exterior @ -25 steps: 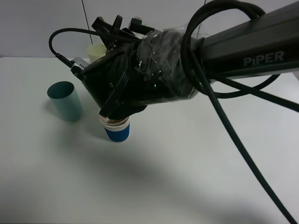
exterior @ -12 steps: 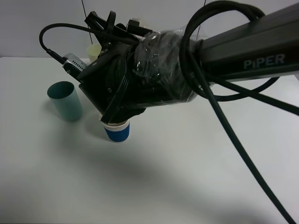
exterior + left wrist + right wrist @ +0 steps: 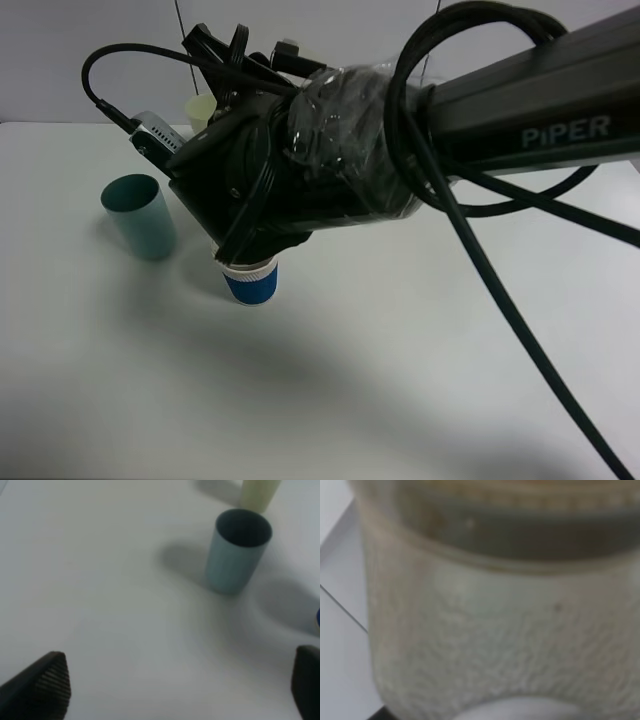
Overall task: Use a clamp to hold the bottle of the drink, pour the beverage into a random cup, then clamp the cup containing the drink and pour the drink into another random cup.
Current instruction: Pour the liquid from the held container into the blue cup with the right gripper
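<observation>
Arm (image 3: pixel 420 130) overhangs rim of blue-sleeved cup (image 3: pixel 251 287); teal tumbler (image 3: pixel 141 216) stands apart.

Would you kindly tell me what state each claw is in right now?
Left claw: open, holding nothing.
Right claw: closed on the bottle.

Arm (image 3: pixel 330 160) low over blue-sleeved cup (image 3: pixel 251 286)

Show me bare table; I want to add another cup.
Free: the wide front strip of white table before the blue-sleeved paper cup, and right of it. Crowded: the back left, round the teal plastic tumbler and pale yellow-green tumbler.
</observation>
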{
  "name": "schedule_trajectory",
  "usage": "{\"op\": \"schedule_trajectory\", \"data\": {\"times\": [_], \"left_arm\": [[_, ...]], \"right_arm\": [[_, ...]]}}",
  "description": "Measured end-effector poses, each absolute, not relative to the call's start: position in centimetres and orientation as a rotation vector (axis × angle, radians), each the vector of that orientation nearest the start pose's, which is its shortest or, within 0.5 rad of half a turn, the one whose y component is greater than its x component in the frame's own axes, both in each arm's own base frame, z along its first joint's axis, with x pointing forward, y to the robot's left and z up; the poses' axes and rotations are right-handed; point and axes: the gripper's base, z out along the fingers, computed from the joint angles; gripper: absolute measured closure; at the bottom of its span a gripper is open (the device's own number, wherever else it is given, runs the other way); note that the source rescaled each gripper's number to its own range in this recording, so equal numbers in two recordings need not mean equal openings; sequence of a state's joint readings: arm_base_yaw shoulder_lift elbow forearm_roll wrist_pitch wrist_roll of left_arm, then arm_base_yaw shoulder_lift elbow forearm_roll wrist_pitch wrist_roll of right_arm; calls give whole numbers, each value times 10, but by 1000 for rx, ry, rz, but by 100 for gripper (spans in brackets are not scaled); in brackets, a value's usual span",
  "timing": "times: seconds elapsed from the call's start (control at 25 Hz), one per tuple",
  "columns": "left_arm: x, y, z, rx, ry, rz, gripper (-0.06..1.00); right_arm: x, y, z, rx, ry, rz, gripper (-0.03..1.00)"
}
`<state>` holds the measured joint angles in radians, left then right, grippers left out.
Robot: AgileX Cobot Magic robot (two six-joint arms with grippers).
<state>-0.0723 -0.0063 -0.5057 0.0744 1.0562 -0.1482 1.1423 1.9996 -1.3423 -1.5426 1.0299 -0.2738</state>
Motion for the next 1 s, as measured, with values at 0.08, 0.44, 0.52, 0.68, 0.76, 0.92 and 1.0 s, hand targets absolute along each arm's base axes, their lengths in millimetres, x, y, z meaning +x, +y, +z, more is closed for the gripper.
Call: {"op": "schedule_trajectory", "data": {"times": [0.08, 0.44, 0.52, 0.68, 0.76, 0.92, 1.0], "left_arm": [[-6, 6, 279, -81, 2024, -51, 28], [-6, 6, 279, -81, 2024, -51, 28], [-6, 6, 279, -81, 2024, -51, 28], [-6, 6, 279, -81, 2024, -51, 28], [-6, 6, 279, -81, 2024, -51, 28], [-6, 6, 279, -81, 2024, -51, 28], [-6, 6, 279, -81, 2024, -51, 28]], "right_arm": [[242, 342, 217, -2036, 917, -1430, 97], [234, 336, 201, -2029, 1253, -1205, 97], [233, 336, 198, -2014, 1315, -1152, 97], [234, 333, 192, -1938, 1491, -1026, 97], [237, 330, 190, -1903, 1567, -978, 97], [243, 324, 189, -1808, 1704, -891, 97], [247, 321, 190, -1742, 1778, -827, 97]]}}
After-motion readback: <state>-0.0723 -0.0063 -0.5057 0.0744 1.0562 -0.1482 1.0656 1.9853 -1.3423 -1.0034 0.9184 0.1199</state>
